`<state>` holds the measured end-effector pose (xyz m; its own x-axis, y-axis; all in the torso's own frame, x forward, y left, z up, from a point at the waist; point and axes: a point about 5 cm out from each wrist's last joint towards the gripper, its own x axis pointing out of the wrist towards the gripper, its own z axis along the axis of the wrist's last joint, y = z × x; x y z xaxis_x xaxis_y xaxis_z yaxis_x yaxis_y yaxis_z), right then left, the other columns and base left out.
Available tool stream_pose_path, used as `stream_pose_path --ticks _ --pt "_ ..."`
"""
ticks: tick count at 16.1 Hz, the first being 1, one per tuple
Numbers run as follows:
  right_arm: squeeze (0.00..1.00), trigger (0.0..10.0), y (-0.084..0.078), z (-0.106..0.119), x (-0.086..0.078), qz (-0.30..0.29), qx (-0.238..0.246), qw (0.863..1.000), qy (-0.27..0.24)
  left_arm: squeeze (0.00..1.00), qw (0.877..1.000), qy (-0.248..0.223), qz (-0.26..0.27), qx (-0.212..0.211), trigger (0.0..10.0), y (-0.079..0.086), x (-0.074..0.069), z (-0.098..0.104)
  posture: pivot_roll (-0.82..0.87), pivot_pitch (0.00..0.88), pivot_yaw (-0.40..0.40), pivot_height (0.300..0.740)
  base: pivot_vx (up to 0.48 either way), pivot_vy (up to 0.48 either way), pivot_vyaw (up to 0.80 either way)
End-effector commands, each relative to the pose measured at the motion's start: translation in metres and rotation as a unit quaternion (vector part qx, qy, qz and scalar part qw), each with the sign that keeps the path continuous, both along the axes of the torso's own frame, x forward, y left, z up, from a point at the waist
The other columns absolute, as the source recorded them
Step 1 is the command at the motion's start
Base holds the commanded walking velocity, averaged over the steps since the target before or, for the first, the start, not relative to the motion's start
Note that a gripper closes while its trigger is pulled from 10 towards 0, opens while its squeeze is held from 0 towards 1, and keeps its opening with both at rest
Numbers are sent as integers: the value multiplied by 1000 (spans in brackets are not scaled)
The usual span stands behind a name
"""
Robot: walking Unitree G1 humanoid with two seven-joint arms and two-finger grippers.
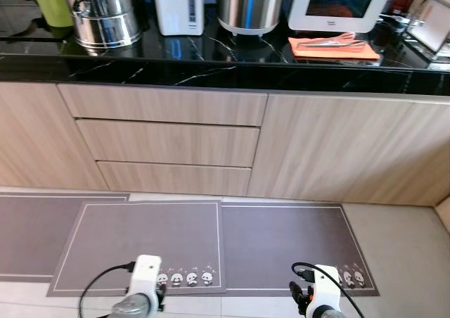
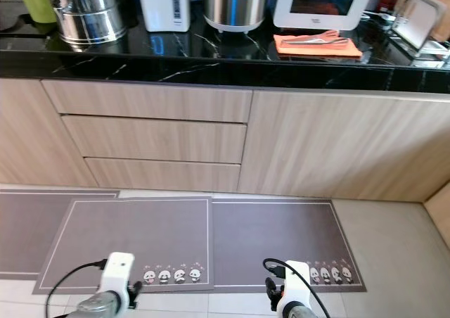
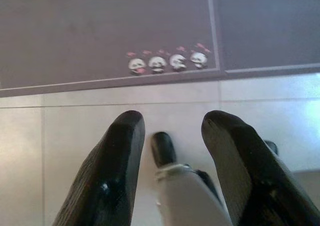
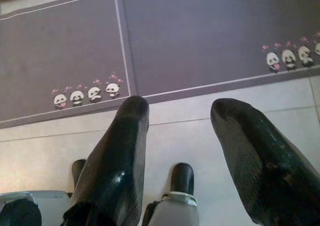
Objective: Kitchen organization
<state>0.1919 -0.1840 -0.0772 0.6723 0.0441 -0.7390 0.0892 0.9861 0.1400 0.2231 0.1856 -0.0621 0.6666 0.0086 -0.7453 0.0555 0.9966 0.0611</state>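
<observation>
A black marble counter [image 1: 211, 68] runs across the far side. On it stand a green container [image 1: 49, 1], a steel pot [image 1: 105, 15], a white water boiler [image 1: 179, 5], a silver rice cooker [image 1: 251, 5] and a white oven [image 1: 342, 1]. An orange cloth [image 1: 332, 47] with a utensil on it lies in front of the oven. Both arms hang low over the floor, the left arm [image 1: 144, 283] and the right arm [image 1: 323, 290]. My left gripper [image 3: 172, 121] and right gripper [image 4: 182, 106] point down at pale tiles, both open and holding nothing.
Three wooden drawers [image 1: 169, 142] sit under the counter, with a cabinet door [image 1: 337, 149] to their right. Grey panda mats [image 1: 148, 244] lie on the floor before the cabinets. A dish rack [image 1: 429, 26] stands at the counter's far right.
</observation>
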Motion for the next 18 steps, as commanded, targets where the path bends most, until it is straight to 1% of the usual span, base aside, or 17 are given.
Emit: stream_pose_path --ticks 1,2,5,6,8,10,11,13,14,16,18 --pt "0 10000 -1 1 3 1 -3 1000 -2 0 1000 -5 1 2 10000 1 0 1 28 0 -49 740 0 0 0" --pt "0 10000 0 2 3 1 -2 1000 -4 0 1000 -5 -11 8 10000 4 2 2 30 0 -46 740 0 0 0" --pt "0 10000 8 1 4 13 4 1000 -1 0 1000 -11 -9 17 10000 13 8 7 60 0 -55 740 0 0 0" --pt "0 10000 9 1 4 22 -1 1000 1 0 1000 -11 -6 12 10000 12 8 7 52 0 -46 740 0 0 0" --pt "0 10000 9 5 11 7 2 1000 -12 0 1000 -6 -26 15 10000 7 7 5 35 0 -30 740 0 0 0" --pt "0 10000 7 6 14 16 -7 1000 -11 0 999 -11 -32 19 10000 5 11 8 40 0 -21 740 0 0 0" --pt "0 10000 2 6 14 10 -13 1000 -10 0 999 -19 -43 25 10000 5 13 10 30 0 -9 740 0 0 0" --pt "0 10000 -2 9 17 -10 -12 1000 -18 0 998 7 -41 39 10000 17 1 3 9 0 12 740 0 0 0" --pt "0 10000 -2 9 16 -11 -12 1000 -18 0 996 29 -53 58 10000 26 -9 -1 2 0 12 740 0 0 0" --pt "0 10000 -1 8 16 -11 -11 1000 -16 0 995 35 -58 67 10000 30 -12 -2 3 0 5 740 0 0 0" --pt "0 10000 -1 7 13 -13 -8 1000 -14 0 996 37 -50 65 10000 31 -16 -4 8 0 -4 740 0 0 0"
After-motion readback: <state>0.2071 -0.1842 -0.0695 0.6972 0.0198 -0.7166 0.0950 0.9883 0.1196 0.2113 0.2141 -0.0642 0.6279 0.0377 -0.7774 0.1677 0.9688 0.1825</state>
